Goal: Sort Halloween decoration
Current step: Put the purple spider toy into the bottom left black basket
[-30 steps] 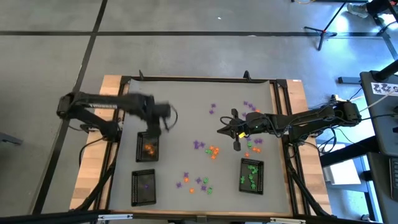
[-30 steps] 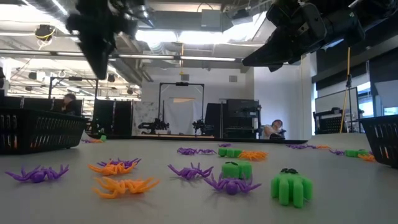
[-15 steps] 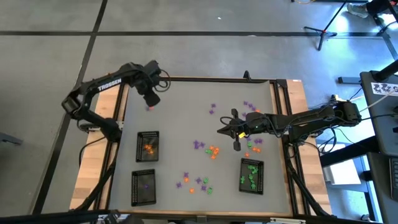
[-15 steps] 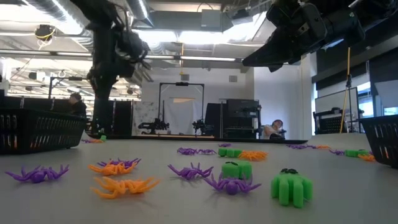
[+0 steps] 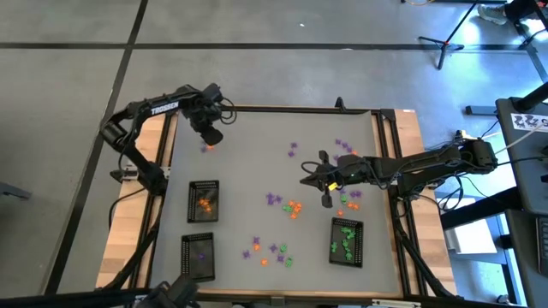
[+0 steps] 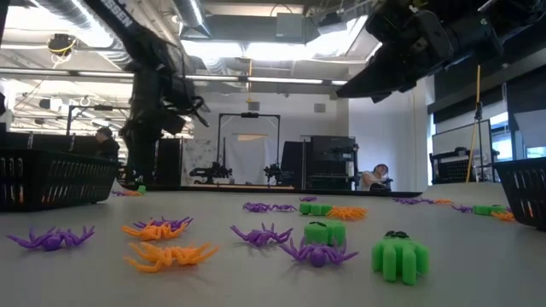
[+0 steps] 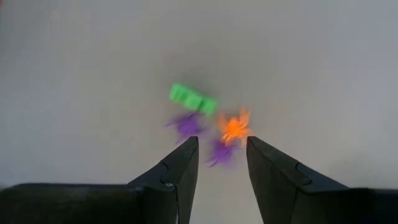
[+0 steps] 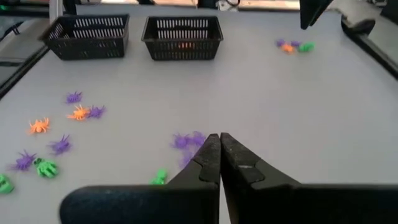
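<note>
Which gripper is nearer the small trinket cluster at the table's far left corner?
Left. The left gripper hovers open just over that trinket cluster; the right gripper, shut, sits mid-table, well away.

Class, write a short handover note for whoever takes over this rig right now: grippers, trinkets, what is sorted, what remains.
Left gripper: open, empty, above a small purple, orange and green cluster at the table's far left.
Right gripper: shut, empty, hovering mid-table.
Done: orange trinkets in one tray, purple in another, green in the right tray.
Left: many loose trinkets across the table centre.
</note>
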Controlling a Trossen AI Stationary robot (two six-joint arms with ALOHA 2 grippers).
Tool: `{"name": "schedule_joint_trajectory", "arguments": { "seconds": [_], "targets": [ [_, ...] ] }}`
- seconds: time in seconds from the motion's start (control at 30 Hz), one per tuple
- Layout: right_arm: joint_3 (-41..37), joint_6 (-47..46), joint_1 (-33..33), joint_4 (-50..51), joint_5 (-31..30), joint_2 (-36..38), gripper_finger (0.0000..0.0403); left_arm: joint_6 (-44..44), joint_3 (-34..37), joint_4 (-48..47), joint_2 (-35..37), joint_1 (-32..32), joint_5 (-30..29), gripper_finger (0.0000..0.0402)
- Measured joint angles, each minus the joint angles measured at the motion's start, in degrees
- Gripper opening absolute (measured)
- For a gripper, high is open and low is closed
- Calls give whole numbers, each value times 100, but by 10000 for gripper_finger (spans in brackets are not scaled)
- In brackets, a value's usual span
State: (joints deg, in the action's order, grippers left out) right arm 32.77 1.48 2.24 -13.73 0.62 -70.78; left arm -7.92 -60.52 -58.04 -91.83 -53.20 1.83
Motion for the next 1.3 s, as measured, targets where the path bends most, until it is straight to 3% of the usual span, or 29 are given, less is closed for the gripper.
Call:
{"name": "schedule_joint_trajectory", "arguments": {
  "seconds": [0.1, 0.33, 0.47, 1.0, 1.3],
  "targets": [
    [0, -100, 1, 119, 1, 0, 5, 58, 471, 411, 241, -205, 156, 128],
    [-1, -105, 0, -22, 0, 1, 5, 316, 1299, 1008, 389, -329, -133, 128],
    [-2, -103, 0, -139, 0, 2, 5, 444, 1326, 1128, 391, -251, -404, 128],
    [-2, -101, 0, -280, 0, 2, 5, 767, 1332, 758, 380, 315, -417, 128],
    [-2, -99, 0, -289, 0, 2, 5, 1055, 1330, 832, -36, 285, -619, 128]
  ]
}}
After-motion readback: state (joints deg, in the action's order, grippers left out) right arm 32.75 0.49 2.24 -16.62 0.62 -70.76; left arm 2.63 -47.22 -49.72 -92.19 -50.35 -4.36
